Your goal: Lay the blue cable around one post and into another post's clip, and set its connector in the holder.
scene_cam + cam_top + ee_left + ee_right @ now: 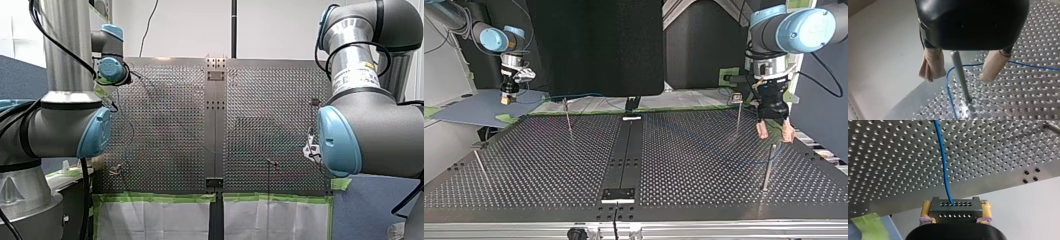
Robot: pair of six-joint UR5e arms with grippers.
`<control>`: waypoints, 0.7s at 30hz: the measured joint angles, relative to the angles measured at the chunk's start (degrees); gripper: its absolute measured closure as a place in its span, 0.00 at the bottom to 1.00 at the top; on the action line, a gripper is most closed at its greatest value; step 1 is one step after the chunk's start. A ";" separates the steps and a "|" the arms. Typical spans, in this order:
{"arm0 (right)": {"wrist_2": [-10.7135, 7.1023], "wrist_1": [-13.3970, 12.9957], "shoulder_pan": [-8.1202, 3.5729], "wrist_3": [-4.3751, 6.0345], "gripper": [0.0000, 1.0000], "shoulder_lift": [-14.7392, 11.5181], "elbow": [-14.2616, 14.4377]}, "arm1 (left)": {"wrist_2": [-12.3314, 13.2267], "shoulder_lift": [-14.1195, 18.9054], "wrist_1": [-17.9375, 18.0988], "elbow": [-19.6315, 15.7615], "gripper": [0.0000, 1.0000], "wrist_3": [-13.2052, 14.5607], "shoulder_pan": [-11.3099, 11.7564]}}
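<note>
holding the connector in my right gripper right now, yellow pads pressed against both of its sides, so that one is clamped tight on it. it's a dark grey block with two rows of little holes, and the blue cable comes out of the far row and runs straight ahead over the perforated table. the connector itself hangs just off the table's edge, over a plain pale surface rather than the holes, with a scrap of green tape off to one side of my gripper. in the top view that same gripper sits way out at the back left, past the table's corner

my left gripper is the opposite story: beige pads spread wide apart, nothing gripped between them. a thin metal post stands up from the table in the gap between the fingers, touching neither of them as far as i can see. the cable lies flat on the table here, coming in from behind one finger, bending round the foot of the post and heading off past it. the top view shows this gripper hovering just above the tip of that post near the table's right edge, fingers apart
</note>
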 joint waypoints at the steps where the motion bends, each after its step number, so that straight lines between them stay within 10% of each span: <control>1: 0.01 -0.04 0.04 -0.11 1.00 0.01 0.26 | 0.15 0.05 -0.02 -0.18 0.00 0.07 -0.06; 21: -0.23 0.57 1.63 -1.90 1.00 0.08 2.21 | -1.85 3.01 -1.47 -2.57 0.00 3.81 -0.49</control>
